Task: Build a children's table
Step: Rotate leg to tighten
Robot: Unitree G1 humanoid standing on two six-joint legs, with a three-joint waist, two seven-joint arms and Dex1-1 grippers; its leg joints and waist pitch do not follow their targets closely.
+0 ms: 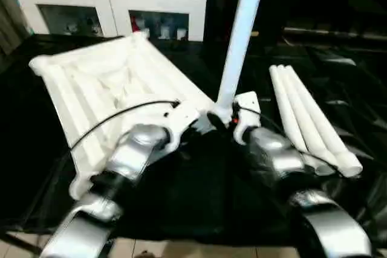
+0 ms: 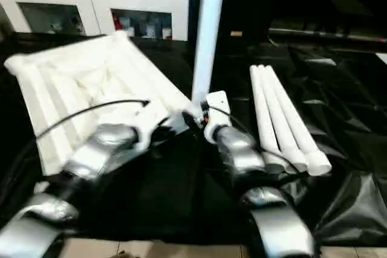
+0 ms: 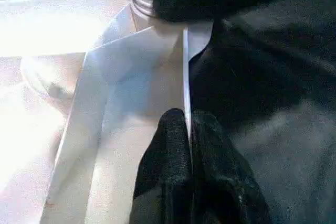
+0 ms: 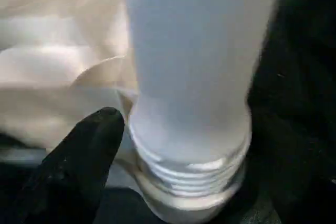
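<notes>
The children's table top (image 1: 103,83) lies upside down on the black-covered work table, ribs facing up. One white leg (image 1: 242,34) stands upright in its near right corner socket, and its threaded end (image 4: 189,166) shows at the socket. My left gripper (image 3: 188,119) is shut on the thin rim of the top beside that corner. My right gripper (image 1: 225,119) is at the base of the upright leg, jaws open around it, with one black finger (image 4: 84,161) standing just off the thread. Three more legs (image 1: 308,119) lie side by side to the right.
A white glass-door cabinet (image 1: 115,4) stands behind the work table. The crinkled black cover (image 1: 199,197) spreads between my forearms and on to the right of the loose legs. The table's near edge runs just below my elbows.
</notes>
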